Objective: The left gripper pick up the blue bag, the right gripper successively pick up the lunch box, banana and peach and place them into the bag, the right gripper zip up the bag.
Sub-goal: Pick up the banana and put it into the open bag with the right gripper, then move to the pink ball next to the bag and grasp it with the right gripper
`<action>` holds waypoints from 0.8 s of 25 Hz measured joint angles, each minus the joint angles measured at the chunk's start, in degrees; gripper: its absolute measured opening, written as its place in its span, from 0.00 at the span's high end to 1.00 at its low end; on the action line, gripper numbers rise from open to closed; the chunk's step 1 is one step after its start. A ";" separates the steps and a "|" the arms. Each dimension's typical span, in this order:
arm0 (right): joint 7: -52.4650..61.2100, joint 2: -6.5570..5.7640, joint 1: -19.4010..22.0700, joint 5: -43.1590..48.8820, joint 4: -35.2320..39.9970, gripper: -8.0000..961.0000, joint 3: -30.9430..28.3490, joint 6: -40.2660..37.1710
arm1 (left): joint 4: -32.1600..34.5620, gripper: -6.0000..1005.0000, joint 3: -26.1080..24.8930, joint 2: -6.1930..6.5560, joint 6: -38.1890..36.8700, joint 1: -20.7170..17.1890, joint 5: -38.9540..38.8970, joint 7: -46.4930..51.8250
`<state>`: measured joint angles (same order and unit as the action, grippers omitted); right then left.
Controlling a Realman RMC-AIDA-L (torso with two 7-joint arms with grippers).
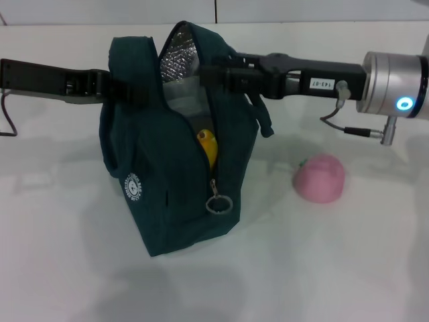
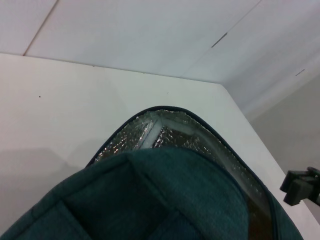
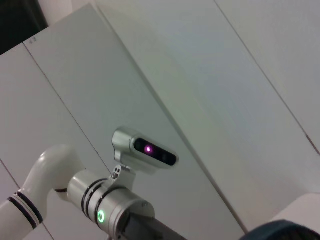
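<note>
Left end effector (image 1: 119, 90): level, reaching in from the left, gripping the bag (image 1: 174, 194) by its handle. Right end effector (image 1: 218, 75): level at the bag's open mouth; holding nothing, whether it is opening cannot be told. Banana (image 1: 208, 147) inside; peach (image 1: 320, 178) on worktop (image 1: 335, 268).

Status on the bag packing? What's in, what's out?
Done: bag stands open, left hand at its handle; banana shows inside. The lunch box can't be confirmed. In hand: right hand is at the bag's top opening; it holds nothing, and whether it is opening can't be told. Left: peach sits on the table, and the zipper is unzipped.
</note>
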<state>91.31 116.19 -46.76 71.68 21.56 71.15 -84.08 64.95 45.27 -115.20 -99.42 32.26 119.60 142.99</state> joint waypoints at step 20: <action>-3.07 -5.76 16.57 5.50 16.54 0.27 -7.12 -1.47 | 0.00 0.96 -0.02 0.10 0.11 -0.66 0.02 0.00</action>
<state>88.24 110.43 -30.19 77.17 38.11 64.02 -85.55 64.95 45.25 -115.10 -99.31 31.60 119.62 143.00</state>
